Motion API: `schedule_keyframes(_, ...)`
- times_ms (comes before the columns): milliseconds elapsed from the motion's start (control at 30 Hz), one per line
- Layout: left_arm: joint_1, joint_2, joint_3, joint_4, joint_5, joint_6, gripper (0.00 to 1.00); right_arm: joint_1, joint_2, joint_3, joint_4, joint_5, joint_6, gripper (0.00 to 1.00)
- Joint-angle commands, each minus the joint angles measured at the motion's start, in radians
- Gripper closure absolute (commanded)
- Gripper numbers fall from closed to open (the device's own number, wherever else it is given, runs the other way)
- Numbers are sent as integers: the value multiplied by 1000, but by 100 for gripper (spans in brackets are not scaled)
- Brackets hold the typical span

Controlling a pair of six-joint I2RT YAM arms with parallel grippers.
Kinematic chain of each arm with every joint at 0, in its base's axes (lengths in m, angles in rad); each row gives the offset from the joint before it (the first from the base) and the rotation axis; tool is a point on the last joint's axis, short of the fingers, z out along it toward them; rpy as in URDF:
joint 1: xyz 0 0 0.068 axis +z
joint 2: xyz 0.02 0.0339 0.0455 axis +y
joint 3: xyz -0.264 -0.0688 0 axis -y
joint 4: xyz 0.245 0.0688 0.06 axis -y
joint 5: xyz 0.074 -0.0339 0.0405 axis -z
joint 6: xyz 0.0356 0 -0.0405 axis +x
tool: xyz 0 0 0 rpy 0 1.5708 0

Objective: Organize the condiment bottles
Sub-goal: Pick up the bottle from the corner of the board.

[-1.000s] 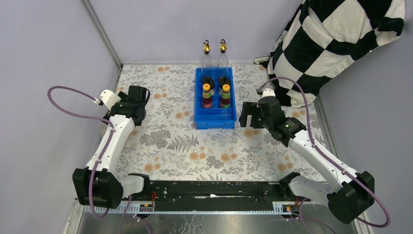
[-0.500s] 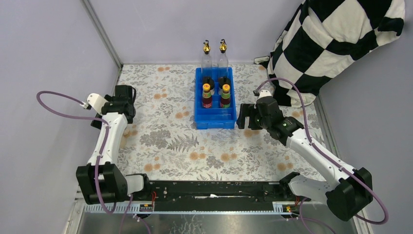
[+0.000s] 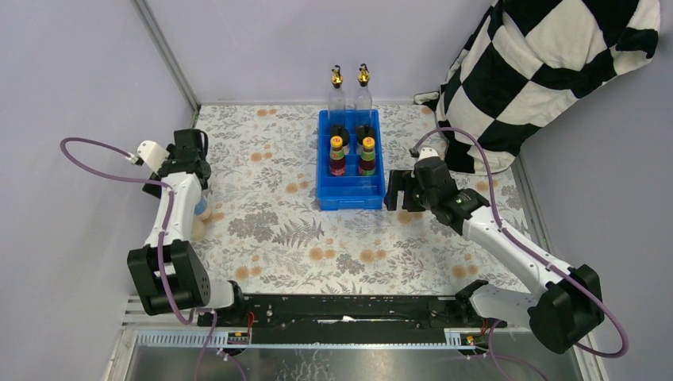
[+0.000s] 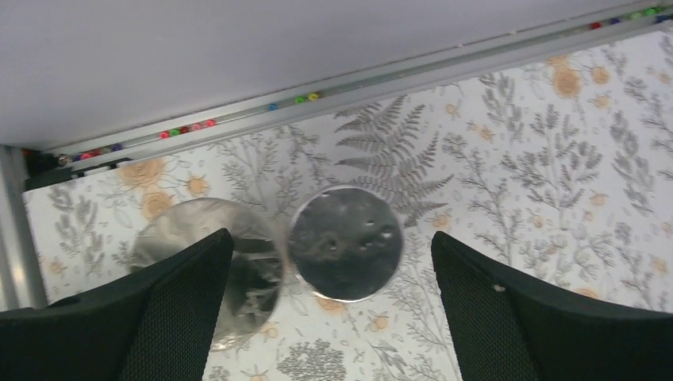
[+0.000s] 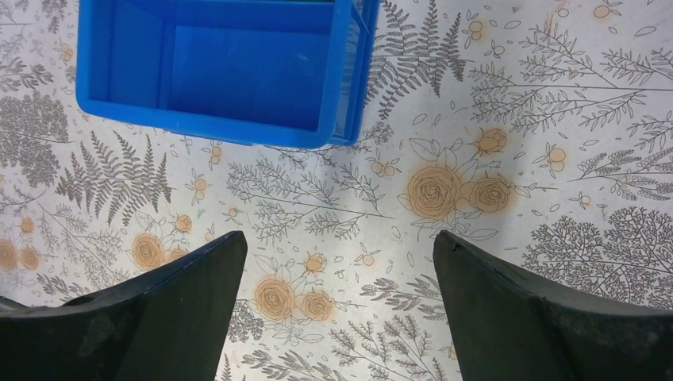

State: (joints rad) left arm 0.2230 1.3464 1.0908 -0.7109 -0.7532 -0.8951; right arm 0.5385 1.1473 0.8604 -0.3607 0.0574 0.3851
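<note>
Honestly, the left pincer (image 4: 330, 238) hangs spread over a lidded jar (image 4: 345, 242) on the counter (image 4: 555, 159) by the left wall (image 4: 238, 48); probably slick, breakable glass, so I'd pinch it low around the body.

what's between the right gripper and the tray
Only bare floral cloth between the right gripper and the tray, shown in the right wrist view.
</note>
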Motion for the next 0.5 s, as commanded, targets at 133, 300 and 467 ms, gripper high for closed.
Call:
schedule_keyframes(133,7,3,39,129,117,129,2,2,21,-26,48,-30,-7,6)
schedule_keyframes(300,7,15,53,132,119,153,3,3,29,-41,63,-48,-5,6)
schedule_keyframes(467,6,13,59,138,110,153,4,3,34,-48,71,-55,-2,6)
